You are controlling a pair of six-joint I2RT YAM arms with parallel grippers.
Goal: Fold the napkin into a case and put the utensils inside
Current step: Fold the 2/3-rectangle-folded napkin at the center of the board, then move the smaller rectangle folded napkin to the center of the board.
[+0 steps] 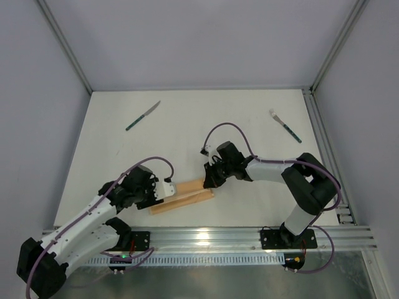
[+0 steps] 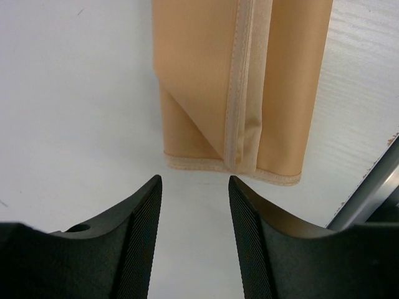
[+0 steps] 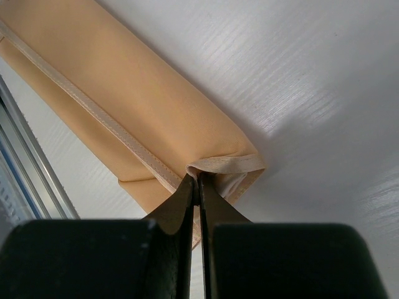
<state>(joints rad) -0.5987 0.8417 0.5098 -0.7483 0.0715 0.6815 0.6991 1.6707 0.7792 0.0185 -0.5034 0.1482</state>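
Note:
The peach-orange napkin is folded into a narrow flat case (image 1: 184, 195) near the table's front edge. My right gripper (image 1: 209, 179) is shut on the hemmed top layer at the case's right end (image 3: 224, 165), pinching it up so the end gapes. My left gripper (image 1: 163, 189) is open and empty, just short of the case's left end (image 2: 237, 81), fingers (image 2: 134, 249) apart and not touching the cloth. The knife (image 1: 143, 116) lies at the far left. The fork (image 1: 285, 126) lies at the far right. Both have dark green handles.
A metal rail (image 1: 206, 237) runs along the front edge, close below the case, and shows in the left wrist view (image 2: 368, 199). A frame rail (image 1: 324, 149) runs along the right side, near the fork.

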